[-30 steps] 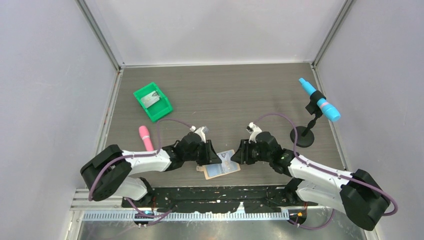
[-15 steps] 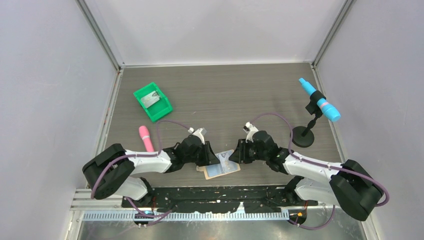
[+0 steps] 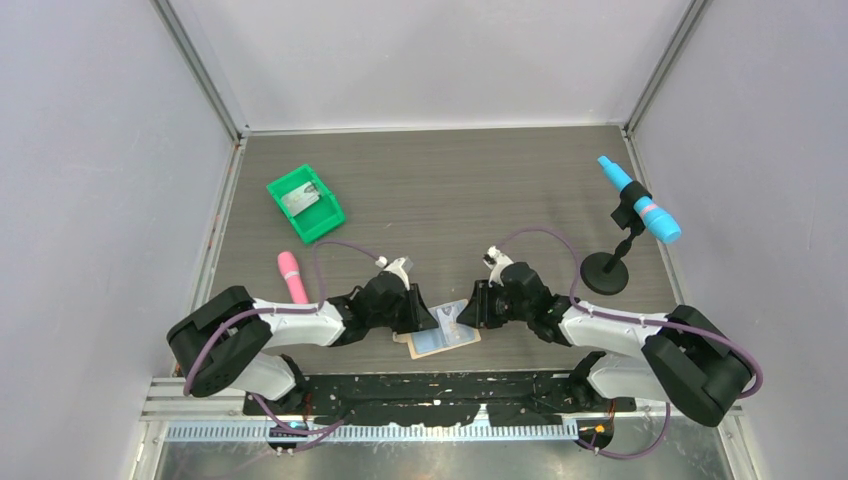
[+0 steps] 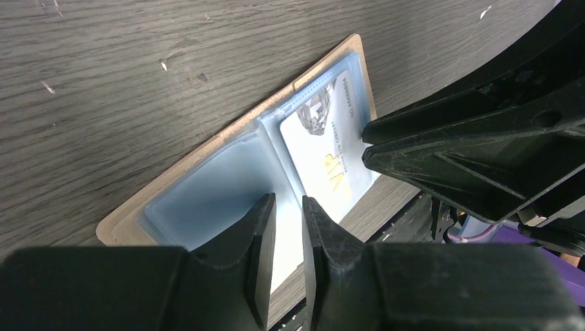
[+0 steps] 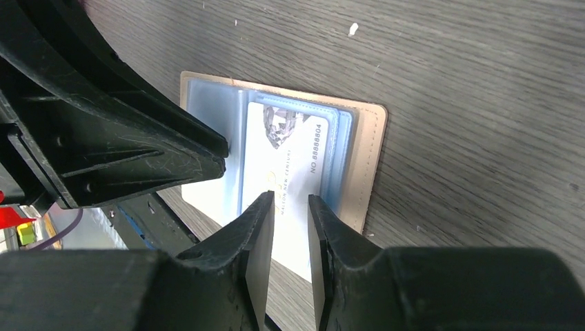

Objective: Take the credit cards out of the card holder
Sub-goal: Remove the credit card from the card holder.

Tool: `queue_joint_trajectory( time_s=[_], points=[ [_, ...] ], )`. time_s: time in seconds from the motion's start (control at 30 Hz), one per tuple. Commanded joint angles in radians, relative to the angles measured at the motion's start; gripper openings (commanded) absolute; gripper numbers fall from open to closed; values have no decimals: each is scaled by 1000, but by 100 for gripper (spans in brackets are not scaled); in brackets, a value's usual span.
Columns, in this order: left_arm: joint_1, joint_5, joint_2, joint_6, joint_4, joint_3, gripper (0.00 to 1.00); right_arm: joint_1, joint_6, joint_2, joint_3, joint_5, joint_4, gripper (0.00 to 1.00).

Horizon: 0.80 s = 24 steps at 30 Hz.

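The card holder (image 3: 443, 340) lies spread open on the table near the front edge, tan with blue inner sleeves (image 4: 207, 200). A white credit card (image 4: 324, 158) with printed marks sits in one sleeve, its near end lying within the holder's edge (image 5: 293, 155). My left gripper (image 4: 288, 207) hovers low over the holder's middle fold, jaws a narrow gap apart with nothing between them. My right gripper (image 5: 290, 203) comes in from the other side over the card, also narrowly open and empty. The two grippers (image 3: 425, 318) (image 3: 468, 312) nearly meet above the holder.
A green bin (image 3: 305, 203) with a silvery item stands at the back left. A pink cylinder (image 3: 291, 276) lies by the left arm. A blue tool on a black stand (image 3: 640, 212) is at the right. A black rail (image 3: 430, 385) runs just before the holder.
Both grippers' jaws have narrowed. The right arm has slid a little left and lower toward the holder; the left arm barely moved. The holder has stayed put.
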Motion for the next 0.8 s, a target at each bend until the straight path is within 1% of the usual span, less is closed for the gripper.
queue_joint_trajectory(
  time_s=[0.0,0.23,0.5,0.77],
  points=[
    [-6,-45,-14,15,-23,4,22,-3,9,9,-12,7,51,31],
    [-9,-44,-18,15,-26,7,22,-3,7,-10,-26,23,36,31],
    [-16,-31,-30,15,-8,17,22,-3,22,9,-33,-1,51,30],
    [-32,-54,-41,12,9,27,22,-3,45,4,-55,-5,65,29]
  ],
)
